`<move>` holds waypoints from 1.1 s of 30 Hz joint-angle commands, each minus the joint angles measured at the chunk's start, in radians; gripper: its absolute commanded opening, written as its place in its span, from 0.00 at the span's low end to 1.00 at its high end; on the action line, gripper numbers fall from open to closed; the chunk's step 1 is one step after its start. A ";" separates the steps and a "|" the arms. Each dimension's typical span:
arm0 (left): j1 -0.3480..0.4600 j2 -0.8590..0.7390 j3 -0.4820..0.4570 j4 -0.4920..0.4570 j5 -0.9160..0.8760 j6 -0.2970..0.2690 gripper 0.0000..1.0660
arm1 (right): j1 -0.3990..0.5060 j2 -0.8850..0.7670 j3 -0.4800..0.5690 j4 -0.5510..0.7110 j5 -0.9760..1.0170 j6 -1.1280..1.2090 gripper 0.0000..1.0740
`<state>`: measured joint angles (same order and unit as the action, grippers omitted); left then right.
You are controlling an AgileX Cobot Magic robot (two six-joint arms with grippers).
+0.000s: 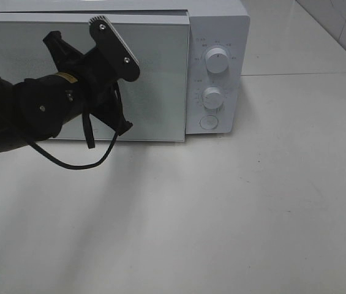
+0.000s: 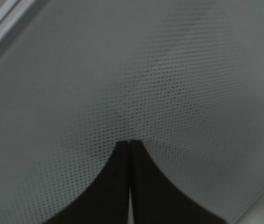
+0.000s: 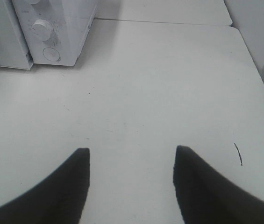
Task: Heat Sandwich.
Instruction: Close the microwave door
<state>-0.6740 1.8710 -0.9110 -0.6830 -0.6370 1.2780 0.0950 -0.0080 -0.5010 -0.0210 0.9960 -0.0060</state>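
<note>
High view: your left gripper (image 1: 99,76) sits close in front of the microwave (image 1: 220,30) door (image 1: 157,79). Left wrist: its fingers are pressed together, tips near the door's dotted mesh. Right wrist: your right gripper (image 3: 131,151) hangs spread apart over the table (image 3: 169,84). The sandwich shows in no view.

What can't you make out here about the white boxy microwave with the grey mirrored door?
- Inside of the white boxy microwave: hidden by its grey mirrored door in the high view; the left wrist view shows only blurred dotted mesh.
- The sandwich: in no view.
- Print around the two round white dials: too small in the high view.
- Door's left part: covered by the black left gripper and arm.
</note>
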 commanded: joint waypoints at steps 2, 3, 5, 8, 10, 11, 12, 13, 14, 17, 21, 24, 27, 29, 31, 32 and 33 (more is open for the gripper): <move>-0.012 0.032 -0.051 -0.034 -0.036 0.207 0.00 | -0.005 -0.023 0.002 -0.004 0.001 0.006 0.50; -0.012 0.032 -0.051 -0.034 -0.036 0.207 0.00 | -0.005 -0.023 0.002 -0.004 0.001 0.006 0.50; -0.012 0.045 -0.066 -0.054 -0.038 0.276 0.00 | -0.005 -0.023 0.002 -0.004 0.001 0.006 0.50; -0.012 0.062 -0.094 -0.115 -0.048 0.375 0.00 | -0.005 -0.023 0.002 -0.004 0.001 0.006 0.50; -0.012 0.081 -0.114 -0.168 -0.072 0.470 0.00 | -0.005 -0.023 0.002 -0.004 0.001 0.006 0.50; -0.012 0.087 -0.120 -0.180 -0.081 0.500 0.00 | -0.005 -0.023 0.002 -0.004 0.001 0.006 0.50; -0.012 0.096 -0.126 -0.188 -0.092 0.527 0.00 | -0.005 -0.023 0.002 -0.004 0.001 0.006 0.50; -0.012 0.096 -0.126 -0.188 -0.092 0.527 0.00 | -0.005 -0.023 0.002 -0.004 0.001 0.006 0.50; -0.012 0.101 -0.129 -0.191 -0.104 0.552 0.00 | -0.005 -0.023 0.002 -0.004 0.001 0.006 0.50; -0.012 0.125 -0.144 -0.195 -0.165 0.618 0.00 | -0.005 -0.023 0.002 -0.004 0.001 0.006 0.50; -0.012 0.143 -0.161 -0.201 -0.225 0.660 0.00 | -0.005 -0.023 0.002 -0.004 0.001 0.006 0.50; -0.012 0.157 -0.175 -0.207 -0.246 0.663 0.00 | -0.005 -0.023 0.002 -0.004 0.001 0.006 0.50; -0.012 0.158 -0.174 -0.204 -0.246 0.663 0.00 | -0.005 -0.023 0.002 -0.004 0.001 0.006 0.50; -0.012 0.158 -0.174 -0.205 -0.246 0.663 0.00 | -0.005 -0.023 0.002 -0.004 0.001 0.006 0.50; -0.012 0.158 -0.174 -0.205 -0.252 0.663 0.00 | -0.005 -0.023 0.002 -0.004 0.001 0.006 0.50; -0.012 0.158 -0.174 -0.205 -0.252 0.663 0.00 | -0.005 -0.023 0.002 -0.004 0.001 0.006 0.50; -0.012 0.158 -0.174 -0.207 -0.257 0.663 0.00 | -0.005 -0.023 0.002 -0.004 0.001 0.006 0.50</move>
<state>-0.7250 2.0310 -1.0380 -0.8850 -0.7110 1.9410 0.0950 -0.0080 -0.5010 -0.0210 0.9960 -0.0060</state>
